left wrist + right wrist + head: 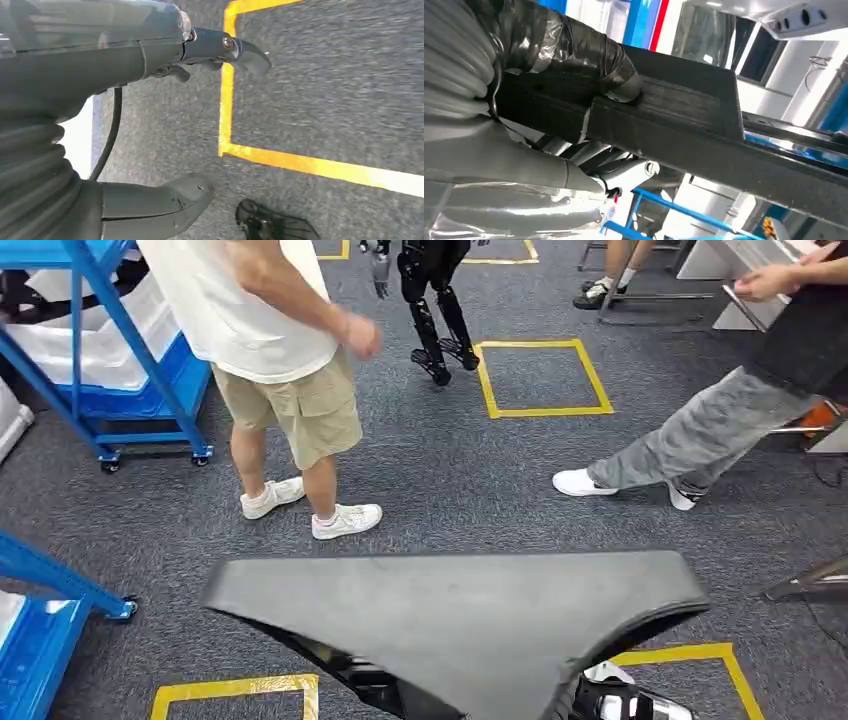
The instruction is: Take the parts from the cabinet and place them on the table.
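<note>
One large part [455,620], matte black and smooth, wide and flat with a tapering, swept outline, spans the lower middle of the head view, carried low over grey speckled carpet [470,490] marked with yellow tape squares [540,375]. In the right wrist view the same part shows as a dark ribbed beam with a squared flange [684,115]; the right hand [574,130] is wrapped around it, thumb pressed over one face and grey fingers [614,172] curled under the other, so the part is firmly held. Left hand [165,125] hangs over the carpet beside a yellow tape corner, thumb and dark fingers apart, nothing between them. Blue steel racks [120,370] with white and blue bins stand at the left. A person in a white shirt, khaki shorts and white sneakers [290,370] stands just beyond the part; another person in grey trousers [700,440] leans in from the right. Another dark robot's legs [435,310] stand farther off.
</note>
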You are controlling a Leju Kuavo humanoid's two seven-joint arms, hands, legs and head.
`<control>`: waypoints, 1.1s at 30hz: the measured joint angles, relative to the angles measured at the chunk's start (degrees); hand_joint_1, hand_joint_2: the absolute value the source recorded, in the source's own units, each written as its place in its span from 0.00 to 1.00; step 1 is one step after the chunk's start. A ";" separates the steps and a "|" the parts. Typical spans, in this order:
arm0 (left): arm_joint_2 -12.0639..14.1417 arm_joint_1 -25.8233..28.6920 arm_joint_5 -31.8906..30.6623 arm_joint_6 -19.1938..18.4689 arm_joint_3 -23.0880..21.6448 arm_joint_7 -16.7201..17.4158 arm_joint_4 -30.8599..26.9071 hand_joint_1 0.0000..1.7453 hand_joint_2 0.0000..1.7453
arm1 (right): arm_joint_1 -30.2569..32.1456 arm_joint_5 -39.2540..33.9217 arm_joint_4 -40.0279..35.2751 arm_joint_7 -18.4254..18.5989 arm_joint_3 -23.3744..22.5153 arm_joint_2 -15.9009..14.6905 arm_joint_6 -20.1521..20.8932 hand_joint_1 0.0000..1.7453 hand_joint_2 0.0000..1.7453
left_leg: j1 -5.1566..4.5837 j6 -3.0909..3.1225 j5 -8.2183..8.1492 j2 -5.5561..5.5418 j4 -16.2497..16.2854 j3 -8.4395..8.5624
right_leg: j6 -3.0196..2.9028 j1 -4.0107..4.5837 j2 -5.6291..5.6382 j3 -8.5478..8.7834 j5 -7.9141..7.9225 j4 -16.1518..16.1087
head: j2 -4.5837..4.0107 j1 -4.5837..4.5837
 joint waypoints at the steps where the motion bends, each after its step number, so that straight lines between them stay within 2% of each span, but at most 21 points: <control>1: -0.31 -0.04 0.00 0.00 0.02 -0.02 0.00 0.00 1.00 | -0.19 0.00 -0.11 -0.04 0.00 0.00 0.00 1.00 1.00 | -0.30 -0.17 -0.09 0.61 -0.07 0.16 | -0.51 0.67 -2.02 0.72 -0.73 -1.06 | 0.00 0.02; 5: -0.44 -0.20 0.00 -0.07 0.07 -0.07 0.00 0.00 1.00 | -0.21 -0.02 -0.66 -0.26 0.02 0.07 0.00 1.00 1.00 | -0.68 -0.99 -0.50 3.27 -0.70 0.88 | -1.12 0.55 0.89 1.09 -0.07 -2.62 | 0.00 0.00; 6: -0.46 -0.38 -0.02 -0.09 0.07 -0.09 0.00 0.00 1.00 | -0.11 -0.02 -0.78 -0.35 0.04 0.11 0.00 1.00 1.00 | -0.22 -1.08 -1.46 0.78 0.61 0.60 | -0.90 0.04 1.28 1.60 0.34 -3.36 | 0.00 0.00; 8: -0.46 -0.21 0.00 -0.07 0.11 -0.13 0.00 0.00 1.00 | -0.36 -0.02 -0.81 -0.33 0.09 0.37 0.02 1.00 1.00 | -0.03 -1.32 -5.63 -3.11 8.45 -3.19 | -1.38 -0.27 2.50 1.55 0.42 -3.33 | 0.00 -0.02; 10: -0.24 0.08 0.00 -0.04 0.15 -0.11 0.00 0.00 1.00 | -0.30 -0.02 -0.81 -0.33 0.11 0.42 0.04 1.00 1.00 | 0.13 -1.82 -8.51 -3.80 16.72 -7.71 | -1.44 -0.30 4.08 1.16 0.19 -2.67 | 0.00 -0.02; 12: -0.24 0.16 0.00 -0.04 0.15 0.02 0.00 0.00 1.00 | -0.28 -0.04 -0.81 -0.33 0.11 0.42 0.07 1.00 1.00 | 0.43 -2.33 -6.04 -3.80 16.09 -8.20 | -1.12 -0.52 5.64 0.95 -0.11 -1.97 | 0.00 -0.02; 14: -0.17 0.09 -0.02 -0.04 0.17 0.04 0.00 0.00 1.00 | -0.29 -0.04 -0.81 -0.35 0.11 0.42 0.07 1.00 1.00 | 0.97 -2.87 -0.42 -4.33 7.37 -4.40 | -0.42 -0.96 7.05 1.00 -0.70 -1.01 | 0.00 -0.04; 15: -0.15 0.13 0.00 -0.07 0.15 0.06 0.00 0.00 1.00 | -0.29 -0.04 -0.81 -0.35 0.11 0.42 0.09 1.00 1.00 | 1.35 -3.19 1.07 -5.99 2.77 -2.47 | 0.02 -1.22 7.67 1.14 -0.95 -0.80 | 0.00 -0.02; 16: -0.33 0.16 -0.02 -0.19 0.17 0.09 0.02 0.00 1.00 | -0.49 -0.04 -0.85 -0.35 0.11 0.41 0.09 1.00 1.00 | 1.25 -3.39 0.60 -8.45 1.72 -1.92 | 0.39 -1.11 8.24 0.85 -0.92 -0.66 | 0.00 -0.02; 17: -0.31 0.14 -0.07 -0.24 0.17 0.09 0.02 0.00 1.00 | -0.74 -0.07 -0.87 -0.33 0.15 0.44 0.09 1.00 1.00 | 1.07 -2.38 0.59 -8.24 1.05 -1.47 | 0.63 -1.30 8.82 0.50 -0.67 -0.58 | 0.00 -0.04; 20: -0.20 -0.30 -0.15 -0.50 0.17 0.02 0.00 0.00 1.00 | -0.79 -0.18 -0.94 -0.31 0.20 0.44 0.07 1.00 1.00 | 0.84 -1.20 0.94 -6.63 0.71 -1.49 | 1.46 -1.57 10.49 -0.04 -0.24 -0.87 | 0.00 -0.02; 21: -0.22 -0.45 -0.15 -0.52 0.17 -0.04 0.00 0.00 1.00 | -0.76 -0.22 -0.96 -0.31 0.20 0.44 0.07 1.00 1.00 | 0.95 -0.79 1.13 -5.84 0.51 -1.41 | 1.63 -1.56 8.88 -0.21 -0.96 0.03 | 0.00 -0.02; 22: -0.17 -0.48 -0.17 -0.52 0.17 -0.20 0.00 0.00 1.00 | -1.12 -0.33 -1.03 -0.29 0.22 0.44 0.07 1.00 1.00 | 0.90 -0.36 1.09 -5.33 0.48 -1.44 | 2.04 -1.37 6.09 -1.53 -2.82 2.61 | 0.00 0.02; 23: -0.20 -0.40 -0.17 -0.55 0.17 -0.24 0.00 0.00 1.00 | -1.35 -0.35 -1.03 -0.24 0.22 0.44 0.07 1.00 1.00 | 0.78 -0.26 1.07 -4.65 0.48 -1.50 | 2.41 -1.56 4.70 -3.56 -5.10 6.78 | 0.00 0.00; 25: -0.20 -0.13 -0.20 -0.59 0.20 -0.31 0.00 0.00 1.00 | -1.31 -0.39 -1.03 -0.17 0.26 0.44 0.07 1.00 1.00 | 0.55 -0.09 0.93 -3.22 0.51 -1.59 | 2.70 -1.84 3.86 -8.12 -8.80 16.02 | 0.00 0.02; 26: -0.17 -0.11 -0.20 -0.59 0.20 -0.31 0.00 0.00 1.00 | -1.30 -0.42 -1.00 -0.15 0.26 0.44 0.07 1.00 1.00 | 0.46 -0.03 0.82 -2.52 0.52 -1.57 | 2.74 -1.94 3.80 -9.31 -9.06 18.30 | 0.00 0.00; 28: -0.17 -0.28 -0.20 -0.59 0.20 -0.33 0.00 0.00 1.00 | -1.30 -0.44 -0.96 -0.11 0.26 0.44 0.07 1.00 1.00 | 0.32 -0.14 0.59 -1.31 0.52 -1.24 | 2.43 -1.92 3.73 -7.17 -5.52 13.96 | 0.00 0.00; 29: -0.17 -0.39 -0.20 -0.59 0.20 -0.35 0.00 0.00 1.00 | -1.34 -0.44 -0.96 -0.04 0.26 0.44 0.07 1.00 1.00 | 0.28 -0.19 0.37 -0.76 0.50 -0.90 | 2.00 -1.73 3.26 -4.18 -2.56 8.30 | 0.00 0.00; 30: -0.19 -0.45 -0.20 -0.59 0.20 -0.39 0.00 0.00 1.00 | -1.38 -0.44 -0.98 0.02 0.28 0.44 0.07 1.00 1.00 | 0.27 -0.29 0.18 -0.31 0.45 -0.46 | 1.34 -1.24 1.73 -1.11 -0.05 2.64 | 0.00 0.02; 31: -0.33 -0.43 -0.22 -0.59 0.20 -0.42 0.00 0.00 1.00 | -1.49 -0.44 -1.03 0.09 0.28 0.44 0.07 1.00 1.00 | 0.33 -0.43 0.07 0.14 0.11 -0.14 | 0.92 -0.54 -0.59 0.54 -0.67 -0.41 | 0.00 0.00; 33: -0.46 -0.46 -0.26 -0.57 0.20 -0.28 0.00 0.00 1.00 | -1.79 -0.55 -1.16 0.24 0.31 0.44 0.07 1.00 1.00 | 0.13 -0.96 -0.16 1.25 0.15 -0.16 | 0.35 -0.07 0.01 0.37 -0.77 -0.91 | 0.00 0.00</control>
